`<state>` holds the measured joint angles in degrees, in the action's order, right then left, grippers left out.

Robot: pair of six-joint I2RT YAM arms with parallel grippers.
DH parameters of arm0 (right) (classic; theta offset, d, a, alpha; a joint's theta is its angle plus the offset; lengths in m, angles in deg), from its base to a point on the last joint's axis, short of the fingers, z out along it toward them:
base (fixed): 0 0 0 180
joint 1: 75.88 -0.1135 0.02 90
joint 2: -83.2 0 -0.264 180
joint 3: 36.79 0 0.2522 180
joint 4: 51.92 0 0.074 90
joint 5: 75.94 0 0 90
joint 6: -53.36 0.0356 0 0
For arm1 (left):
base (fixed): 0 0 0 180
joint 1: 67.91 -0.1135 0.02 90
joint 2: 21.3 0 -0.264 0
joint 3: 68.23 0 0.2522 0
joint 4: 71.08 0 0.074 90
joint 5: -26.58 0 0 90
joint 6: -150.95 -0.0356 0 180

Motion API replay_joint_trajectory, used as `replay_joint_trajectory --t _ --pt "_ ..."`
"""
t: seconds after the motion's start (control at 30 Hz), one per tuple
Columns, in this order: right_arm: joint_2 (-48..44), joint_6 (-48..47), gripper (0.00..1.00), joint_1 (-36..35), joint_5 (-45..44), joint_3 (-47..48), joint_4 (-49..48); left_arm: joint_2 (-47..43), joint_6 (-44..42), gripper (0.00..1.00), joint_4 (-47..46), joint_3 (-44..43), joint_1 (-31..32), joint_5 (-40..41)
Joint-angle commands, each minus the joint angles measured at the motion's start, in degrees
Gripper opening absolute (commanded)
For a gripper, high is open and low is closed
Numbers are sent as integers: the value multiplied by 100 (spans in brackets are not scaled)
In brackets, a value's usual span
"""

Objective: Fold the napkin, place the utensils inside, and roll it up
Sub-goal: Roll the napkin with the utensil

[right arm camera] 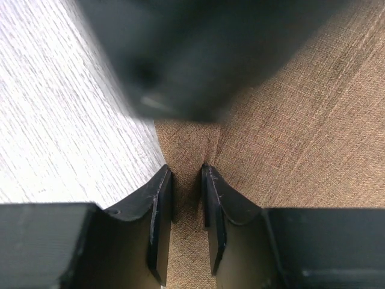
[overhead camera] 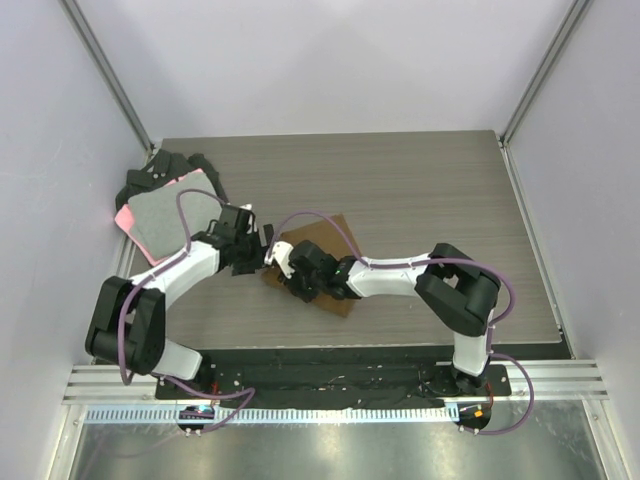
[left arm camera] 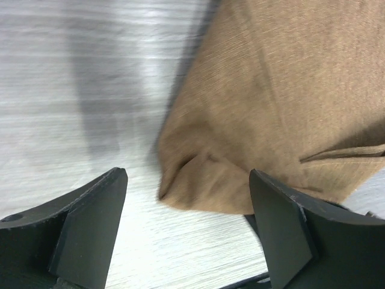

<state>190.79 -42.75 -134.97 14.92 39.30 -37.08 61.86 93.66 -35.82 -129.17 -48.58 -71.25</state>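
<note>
Grey woodgrain desk [overhead camera: 420, 190] carries everything. Brown napkin [overhead camera: 318, 238] lies mid-desk just ahead of both arms, which cover most of it from above. Left wrist view shows its near corner doubled over, so my read is the fold is under way and not finished. Grey cloth with pink edge [overhead camera: 160, 215] and black cloths [overhead camera: 160, 170] sit far left, well apart from the napkin.

Right claw [right arm camera: 187, 198]: nearly pressed together, pinching a raised ridge of napkin at its edge. Left claw [left arm camera: 186, 223]: spread wide, napkin corner between the fingers, touching neither as far as I can tell. Dark blurred mass [right arm camera: 198, 54] at the top of the right wrist view is probably the left claw, can't confirm.

Doing the fold well, my judgement:
- hold the right pinch firm, or the ridge slips out
- close the left claw on the corner so both points travel together
- carry the edge low and flat, so the whole napkin doesn't drag on the smooth desk
- line up the edges before letting go

Containers: none in view. Utensil: can't pick it out in any view.
</note>
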Motion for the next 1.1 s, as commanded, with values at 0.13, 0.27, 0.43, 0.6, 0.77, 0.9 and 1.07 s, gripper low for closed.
replay_joint_trajectory --t 0.13,0.27,0.43,0.6,0.77,0.9,1.07 --pt "-1 356 30 135 854 -405 525 -923 218 86 -892 884 -219 213" --pt "-1 374 30 179 968 -449 525 -863 262 81 -1446 1079 -298 -77" --pt "-1 391 30 205 1065 -458 516 -450 341 73 -1894 1132 -298 -350" --pt "-19 391 30 266 1074 -484 551 -133 359 56 -2088 1150 -307 -438" --pt "-106 400 31 328 960 -423 621 -1 368 33 -2070 1185 -307 -473" --pt "-317 435 40 293 793 -178 876 122 350 8 -2009 1132 -307 -605" --pt "-643 277 50 21 187 366 1377 184 315 0 -1790 1035 -307 -719"
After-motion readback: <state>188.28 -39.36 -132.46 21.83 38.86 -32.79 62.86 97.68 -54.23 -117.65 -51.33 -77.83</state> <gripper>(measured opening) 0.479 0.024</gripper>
